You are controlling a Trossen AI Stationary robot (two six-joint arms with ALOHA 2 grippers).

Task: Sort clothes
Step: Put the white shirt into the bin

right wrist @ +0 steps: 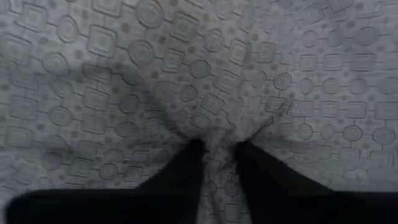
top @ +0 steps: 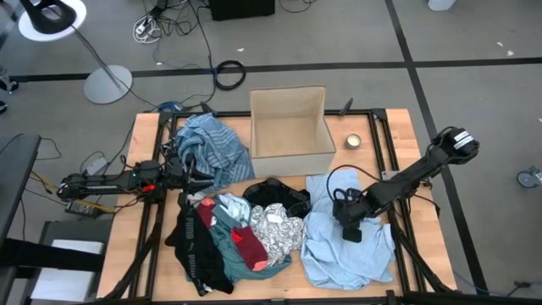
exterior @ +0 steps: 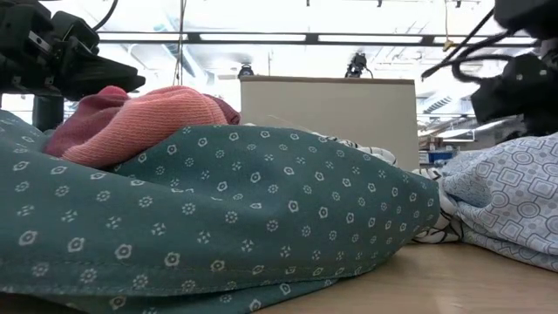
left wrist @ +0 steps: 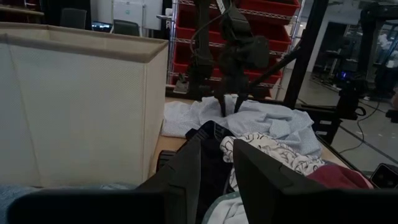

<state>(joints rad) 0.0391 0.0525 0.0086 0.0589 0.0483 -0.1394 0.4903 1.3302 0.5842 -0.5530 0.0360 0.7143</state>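
A light blue patterned shirt lies spread at the table's near right. My right gripper stands on its far part, pointing steeply down and shut on its cloth. The left wrist view shows that gripper from afar, its tips in the shirt. The other clothes are heaped at the near middle: a black piece, a teal shirt, a red piece, a black-and-white patterned piece. A striped blue shirt lies far left. My left gripper waits open and level beside it. My right gripper pinches a raised fold of the light blue shirt between its two fingers. The fingers come from above, pointing steeply down. Creases run in toward the pinch from all around. The rest of the shirt lies on the table.
A tan open box stands at the far middle, with a small round tin to its right. In the low view the teal shirt and a pink-red piece fill the foreground. Cables run along the table's left edge.
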